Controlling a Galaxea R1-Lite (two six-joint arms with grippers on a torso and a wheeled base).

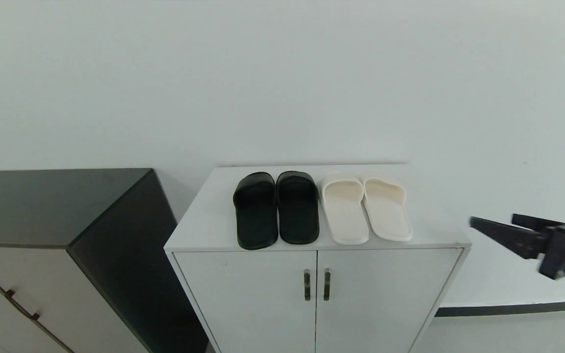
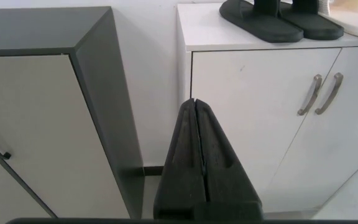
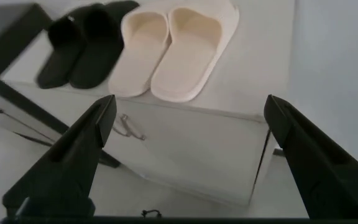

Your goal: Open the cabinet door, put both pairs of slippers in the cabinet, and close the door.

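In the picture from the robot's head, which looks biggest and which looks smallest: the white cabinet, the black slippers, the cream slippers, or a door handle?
1. white cabinet: biggest by far.
2. black slippers and cream slippers: the two pairs look about the same size, so it's a tie.
3. door handle: smallest.

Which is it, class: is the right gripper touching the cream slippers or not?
Apart. The head view shows bare wall between the right gripper and the cream slippers.
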